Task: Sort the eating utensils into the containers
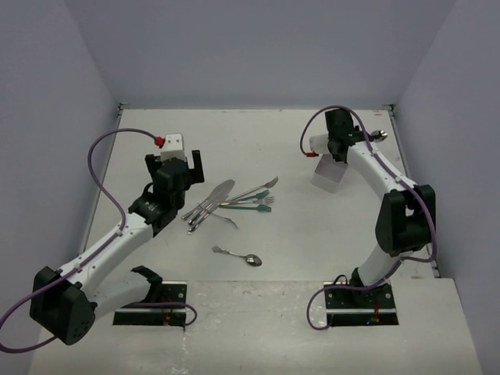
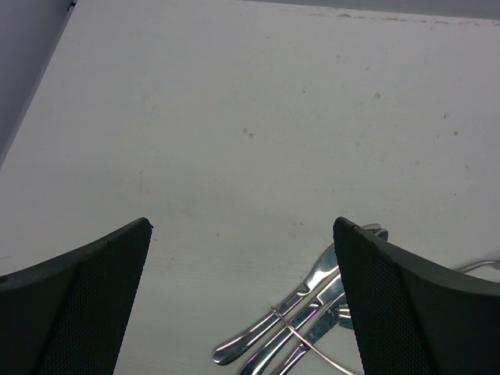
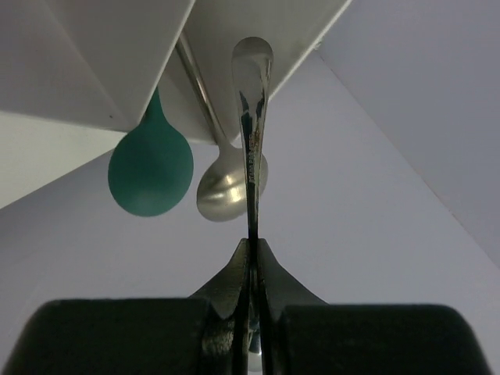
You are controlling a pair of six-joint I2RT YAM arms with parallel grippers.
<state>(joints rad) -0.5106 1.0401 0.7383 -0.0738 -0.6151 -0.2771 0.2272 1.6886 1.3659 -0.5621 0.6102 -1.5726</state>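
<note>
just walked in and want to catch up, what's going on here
Cutlery is being sorted. The right gripper is shut on a silver utensil at the white container, which has a teal spoon and a silver spoon poking out of it. The left gripper hangs open above the pile of utensils in the middle. One lone spoon lies nearer the arms.

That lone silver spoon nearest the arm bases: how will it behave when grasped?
The spoon looks like thin, stiff polished metal lying flat on the table, so it will probably slide or spin if nudged. Its curved bowl may let it rock.
</note>
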